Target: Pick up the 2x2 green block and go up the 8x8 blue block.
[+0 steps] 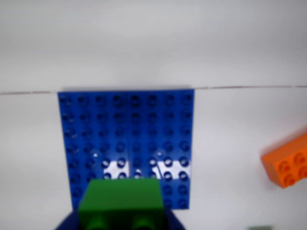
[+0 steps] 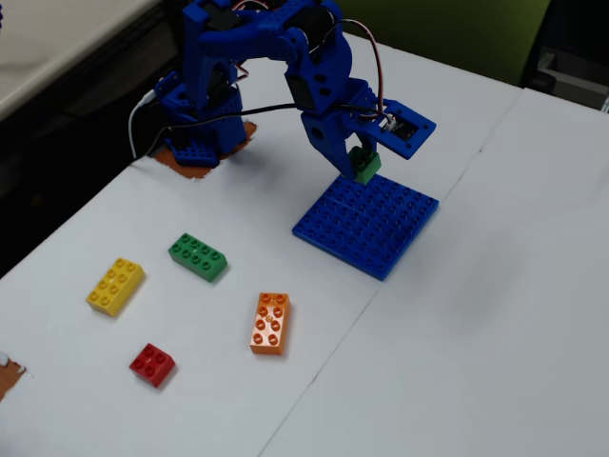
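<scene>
A: Fixed view first. Where is the 2x2 green block (image 2: 364, 164)?

B: It sits between the fingers of the claw (image 2: 363, 168), which is closed on it and holds it off the surface (image 2: 495, 314), just above the near-arm edge of the 8x8 blue block (image 2: 367, 224).

A: Does the block touch the plate?

B: From here I cannot tell; it hangs very close over that edge.

A: And the wrist view?

B: The green block (image 1: 122, 201) fills the bottom centre with two studs facing the camera, and blue claw parts show at either side of it. The blue plate (image 1: 127, 143) lies flat behind it.

A: How does the block look?

B: Small, square, bright green, held slightly tilted in the fixed view. The plate is a wide, flat, studded blue square.
</scene>
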